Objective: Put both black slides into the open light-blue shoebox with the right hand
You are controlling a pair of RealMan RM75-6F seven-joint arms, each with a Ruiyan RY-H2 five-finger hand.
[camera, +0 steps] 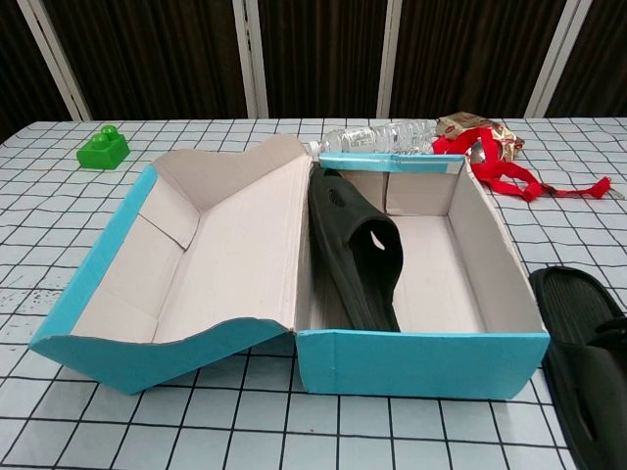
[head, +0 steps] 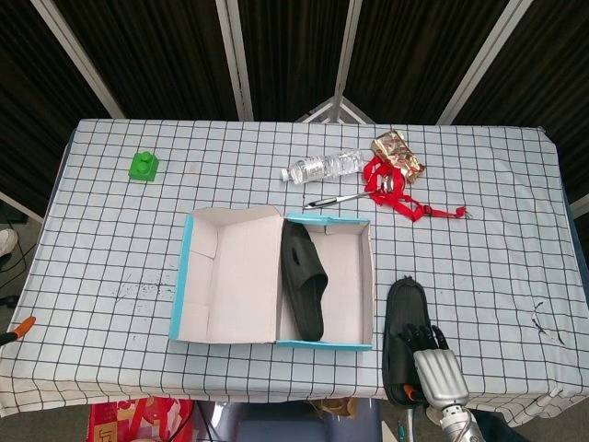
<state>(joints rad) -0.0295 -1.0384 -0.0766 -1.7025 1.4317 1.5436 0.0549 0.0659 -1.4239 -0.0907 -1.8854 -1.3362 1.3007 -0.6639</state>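
**Head view: 1 slide boxed, 1 still on the worktop**

Head view shows 1 black slide [head: 304,279] leaning against the left wall inside the light-blue shoebox [head: 326,345], so half the job looks done. The second slide [head: 402,318] lies on the worktop [head: 479,230] just right of the box. The right robot hand [head: 433,362] sits over its near end, fingers curled down onto it (whether it truly grips, I cannot tell). Lifting it in remains. The left robot hand is mostly out of sight.
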